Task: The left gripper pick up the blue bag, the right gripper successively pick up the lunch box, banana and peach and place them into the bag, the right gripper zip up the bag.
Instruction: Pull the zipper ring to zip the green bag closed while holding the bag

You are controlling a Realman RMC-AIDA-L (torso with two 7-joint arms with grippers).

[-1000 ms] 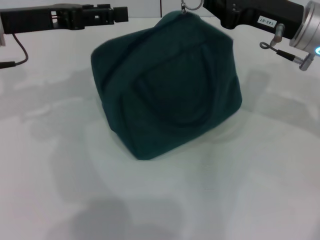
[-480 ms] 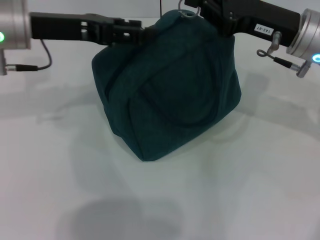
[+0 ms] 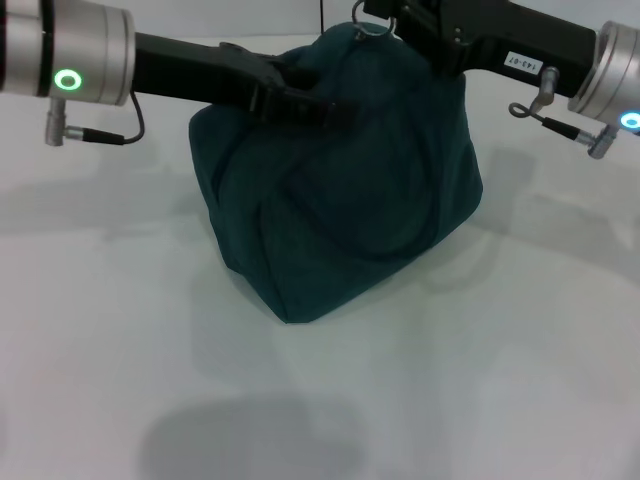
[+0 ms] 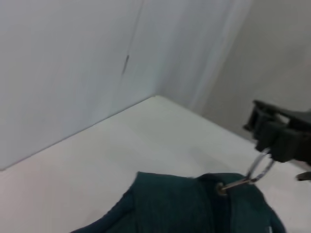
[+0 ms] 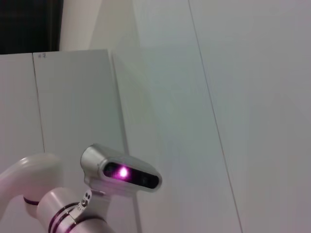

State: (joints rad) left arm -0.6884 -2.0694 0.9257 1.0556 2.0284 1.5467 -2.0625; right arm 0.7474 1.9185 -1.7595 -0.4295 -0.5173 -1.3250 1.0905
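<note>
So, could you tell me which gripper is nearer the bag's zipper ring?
Right. The right gripper is at the zipper ring atop the blue bag; the left gripper lies lower, against the bag's upper side.

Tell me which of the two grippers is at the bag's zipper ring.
The right gripper, on the arm with the white label: the silver zipper ring hangs at its tip. The all-black left gripper lies across the blue bag instead.

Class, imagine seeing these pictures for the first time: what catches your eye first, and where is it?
The blue bag sits mid-table, bulky and dark. The left gripper reaches across its top from the left, while the right gripper is at the bag's peak by the silver zipper ring.
</note>
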